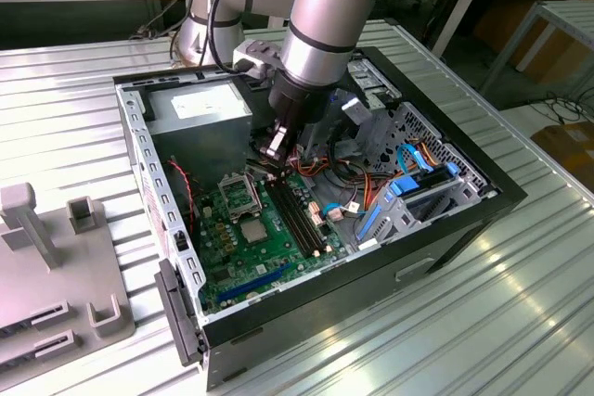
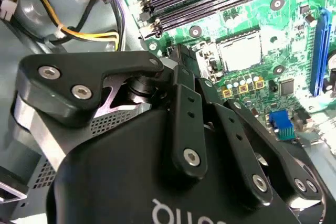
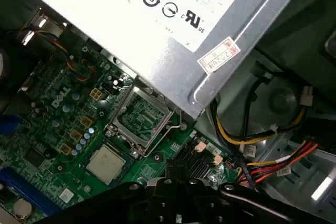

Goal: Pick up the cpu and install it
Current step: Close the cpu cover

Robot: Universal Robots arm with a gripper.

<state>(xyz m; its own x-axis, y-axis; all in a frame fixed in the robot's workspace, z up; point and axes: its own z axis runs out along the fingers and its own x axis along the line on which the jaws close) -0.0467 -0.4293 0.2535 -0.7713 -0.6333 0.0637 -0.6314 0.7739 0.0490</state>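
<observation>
We see the cpu (image 1: 252,229) lying flat in its socket on the board (image 1: 243,264), just on the near side of the raised frame (image 1: 237,194), inside the open case (image 1: 139,157) on the bench (image 1: 445,322). The jaws hang clenched and empty over the far end of the memory slots (image 1: 299,215), apart from the cpu and on the exterior view's right of it.

cpu (image 3: 106,162) beside socket frame (image 3: 142,120), on mobo (image 3: 47,129)
</observation>
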